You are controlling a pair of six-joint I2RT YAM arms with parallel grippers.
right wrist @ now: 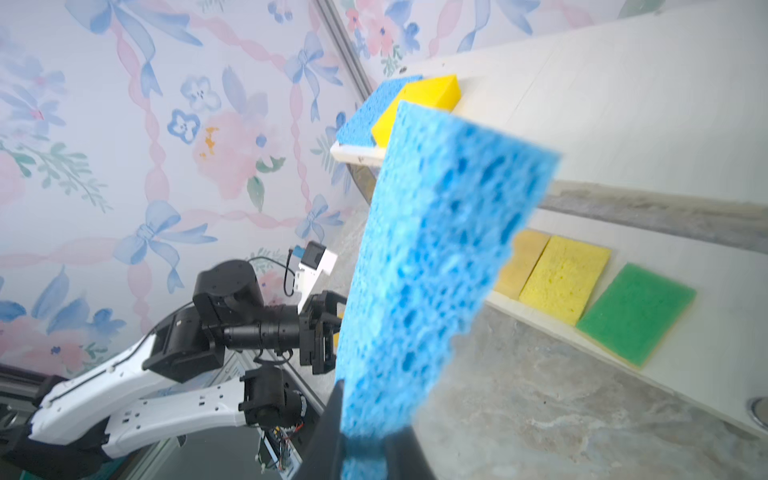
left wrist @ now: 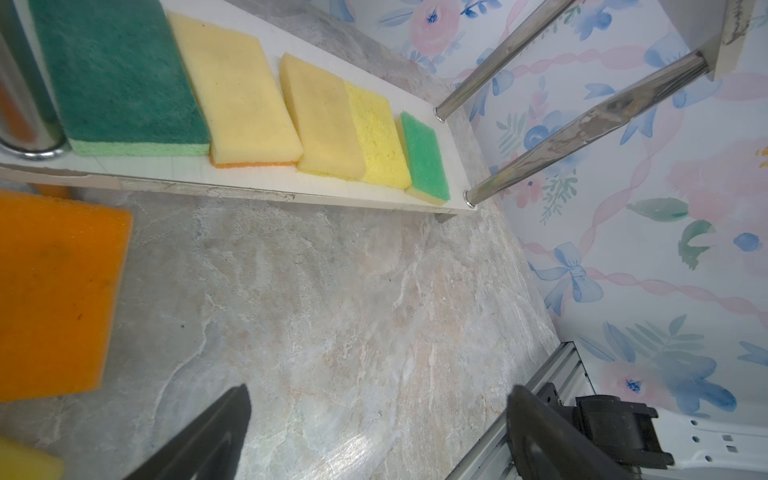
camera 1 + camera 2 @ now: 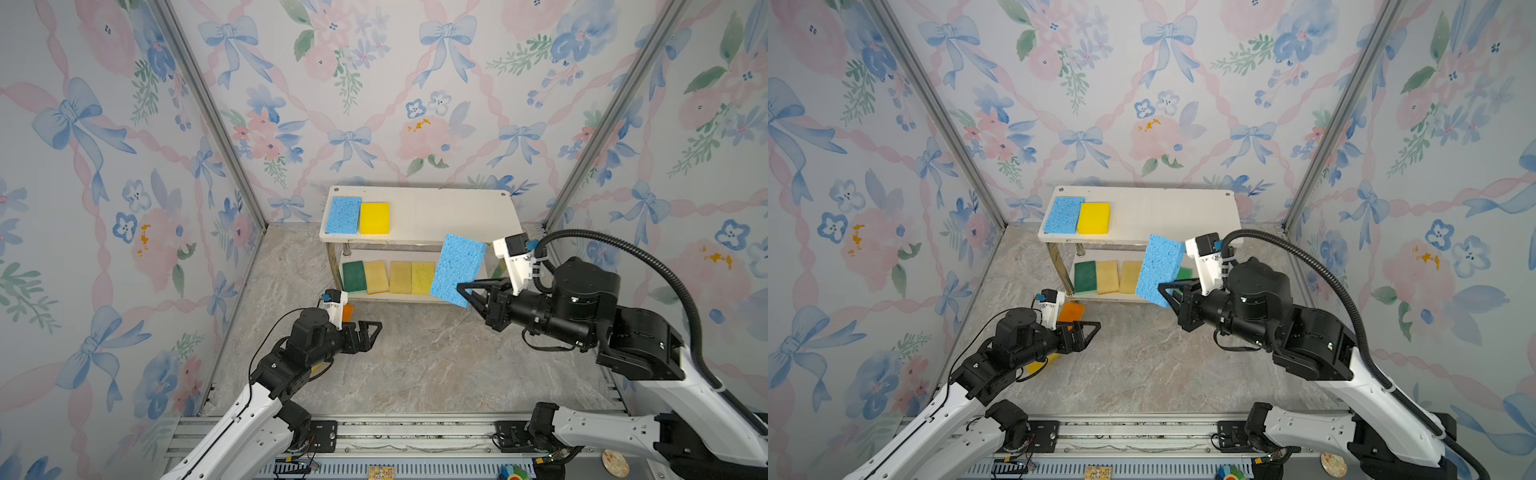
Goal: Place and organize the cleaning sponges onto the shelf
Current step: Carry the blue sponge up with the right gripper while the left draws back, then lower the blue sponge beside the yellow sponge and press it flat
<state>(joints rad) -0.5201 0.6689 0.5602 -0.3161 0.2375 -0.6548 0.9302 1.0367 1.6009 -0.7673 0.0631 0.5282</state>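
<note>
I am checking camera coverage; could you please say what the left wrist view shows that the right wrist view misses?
Left wrist only: the orange sponge on the floor and the dark green sponge on the lower board. Right wrist only: the blue sponge in the right fingers, plus a second blue sponge and a yellow sponge on the top board. Both: the pale yellow sponge and light green sponge.

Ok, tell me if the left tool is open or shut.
Open. The left tool shows its fingers spread wide in the left wrist view, only bare tabletop between them; the orange sponge lies beside it, ungripped.
</note>
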